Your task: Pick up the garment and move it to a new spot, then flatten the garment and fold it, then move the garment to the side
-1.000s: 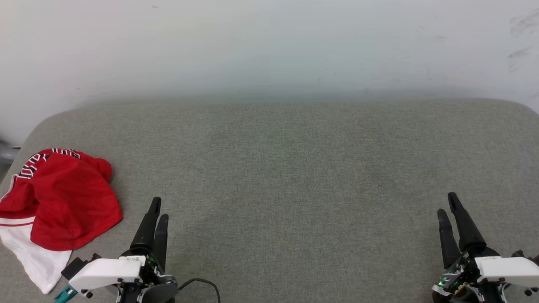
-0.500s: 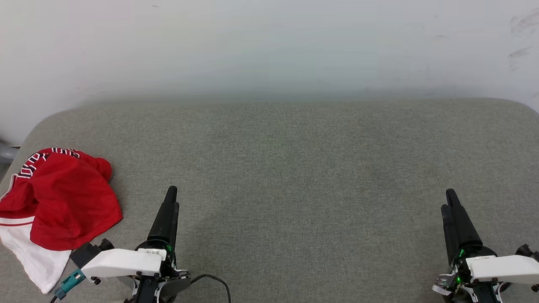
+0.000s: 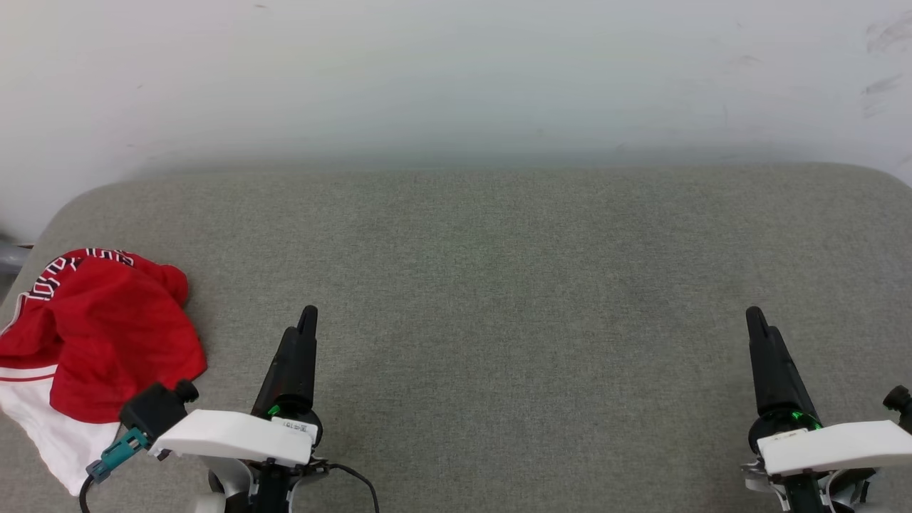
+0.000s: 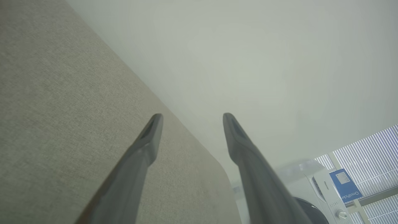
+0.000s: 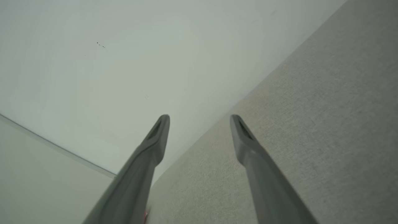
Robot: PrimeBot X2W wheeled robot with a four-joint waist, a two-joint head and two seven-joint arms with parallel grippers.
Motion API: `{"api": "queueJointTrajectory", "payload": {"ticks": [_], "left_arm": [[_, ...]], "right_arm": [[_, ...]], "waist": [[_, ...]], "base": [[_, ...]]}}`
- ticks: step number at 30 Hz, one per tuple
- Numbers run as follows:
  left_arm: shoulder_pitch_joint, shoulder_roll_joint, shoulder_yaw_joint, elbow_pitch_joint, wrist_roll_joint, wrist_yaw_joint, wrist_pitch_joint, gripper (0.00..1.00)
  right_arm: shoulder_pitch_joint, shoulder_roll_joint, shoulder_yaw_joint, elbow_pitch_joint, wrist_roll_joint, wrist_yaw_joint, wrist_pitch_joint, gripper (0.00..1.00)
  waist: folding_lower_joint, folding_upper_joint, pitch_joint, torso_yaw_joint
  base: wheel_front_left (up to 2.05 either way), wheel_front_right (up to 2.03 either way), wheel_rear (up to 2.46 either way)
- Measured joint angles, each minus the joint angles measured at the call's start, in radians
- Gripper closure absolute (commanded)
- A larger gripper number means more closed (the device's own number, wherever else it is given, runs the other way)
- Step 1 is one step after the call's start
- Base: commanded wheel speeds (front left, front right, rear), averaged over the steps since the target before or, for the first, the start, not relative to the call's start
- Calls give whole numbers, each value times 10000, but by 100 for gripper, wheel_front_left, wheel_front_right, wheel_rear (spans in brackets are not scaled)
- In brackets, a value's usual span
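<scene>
Left claw (image 3: 306, 319) is hanging over the grey bench (image 3: 499, 285) with fingers spread and empty, and the right claw (image 3: 752, 317) is doing the same way off on the far side. The garment (image 3: 114, 342) is lying crumpled at the bench's left edge, just left of the left claw, white sleeve toward the robot, so I'm guessing the left arm is getting this grab.

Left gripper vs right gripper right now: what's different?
The left gripper sits just beside the crumpled red jersey; the right gripper is across the grey cushion, far from it. In the head view the left gripper tilts rightward, the right gripper leftward. Both are open and hold nothing.
</scene>
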Motion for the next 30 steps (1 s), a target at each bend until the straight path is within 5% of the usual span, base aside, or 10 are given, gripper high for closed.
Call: {"api": "queueJointTrajectory", "payload": {"ticks": [13, 30], "left_arm": [[51, -15, 48, -224, 3503, 4, -397, 0], [58, 431, -663, -382, 6696, 803, -869, 0]], "right_arm": [[180, 13, 113, -84, -3638, 0, -407, 0], [211, 21, -42, -587, -6569, 2, -395, 0]], "waist": [[0, 0, 10, 25], [0, 0, 77, 104]], "base": [[0, 0, 0], [0, 0, 0]]}}
